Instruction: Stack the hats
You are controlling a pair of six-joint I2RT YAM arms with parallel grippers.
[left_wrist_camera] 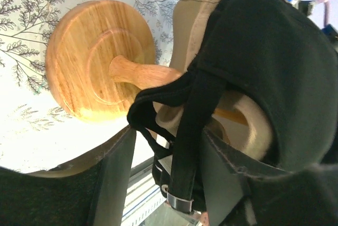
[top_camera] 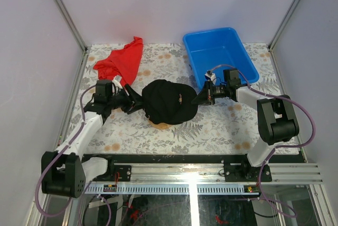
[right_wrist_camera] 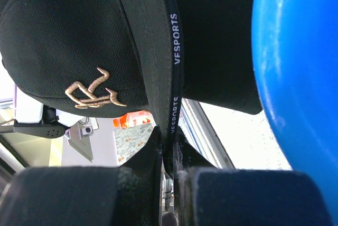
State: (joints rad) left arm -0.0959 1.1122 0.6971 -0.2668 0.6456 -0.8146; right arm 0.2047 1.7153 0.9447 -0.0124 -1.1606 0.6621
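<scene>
Middle of the floral-patterned table (top_camera: 211, 125), seen from above, is where the black baseball cap with a gold stitched emblem (top_camera: 169, 101) sits, pulled over a tan fabric cap (left_wrist_camera: 193, 17) on the round-based turned wooden stand (left_wrist_camera: 97, 57); a sliver of tan shows under its lower edge. My left hand (top_camera: 136, 104) is at the left side of the cap, at its back opening. From my left wrist, my fingers (left_wrist_camera: 119, 178) are partly open with the cap's black adjuster strap running between them, and neither one presses on it. My right hand (top_camera: 203, 98) meets the cap from the right side. From that wrist, its fingers (right_wrist_camera: 132, 184) are closed to a narrow slit, pinching the brim's edge with its "VESPORTS" band. Toward the upper right stands a blue plastic tub (top_camera: 222, 52), and at upper left lies a crumpled red cloth (top_camera: 122, 59).
</scene>
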